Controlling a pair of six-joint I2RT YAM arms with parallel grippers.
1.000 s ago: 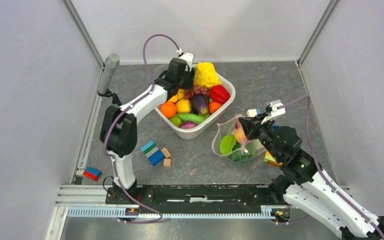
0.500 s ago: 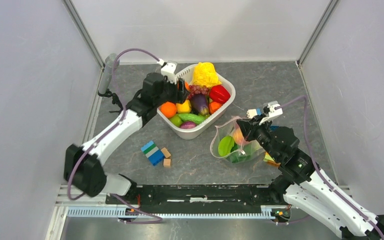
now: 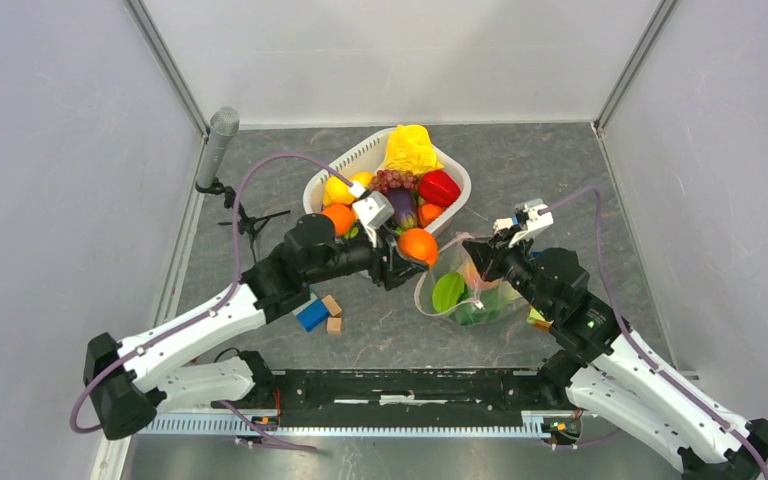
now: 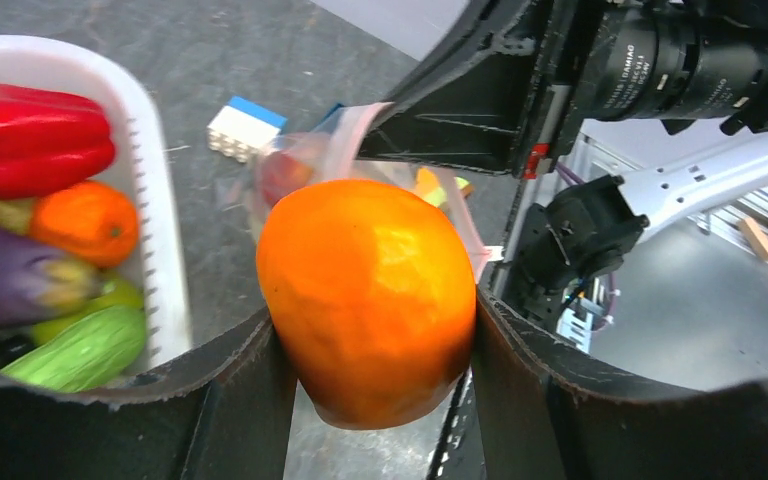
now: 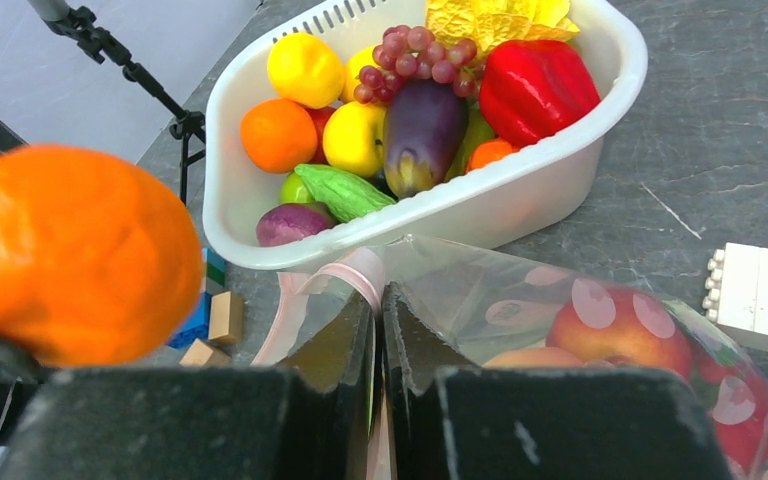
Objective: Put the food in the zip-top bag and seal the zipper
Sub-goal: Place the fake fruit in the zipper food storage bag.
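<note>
Well, from above, the left gripper (image 3: 412, 256) squeezes an orange fruit (image 3: 420, 243) just beside the zip-top bag (image 3: 457, 300), whose rim the right gripper (image 3: 479, 262) pinches up; the fruit may hit that rim and roll away. From the left wrist, the pink zipper (image 4: 345, 130) and the right arm (image 4: 585, 220) stand right ahead, with the white basket (image 4: 155, 200) close by. From the right wrist, the bag mouth looks narrow, with small blocks (image 5: 225, 317) lying near.

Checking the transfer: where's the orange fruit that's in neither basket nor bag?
Top view, centre: orange fruit clamped in the left gripper, between the basket and the zip-top bag.
</note>
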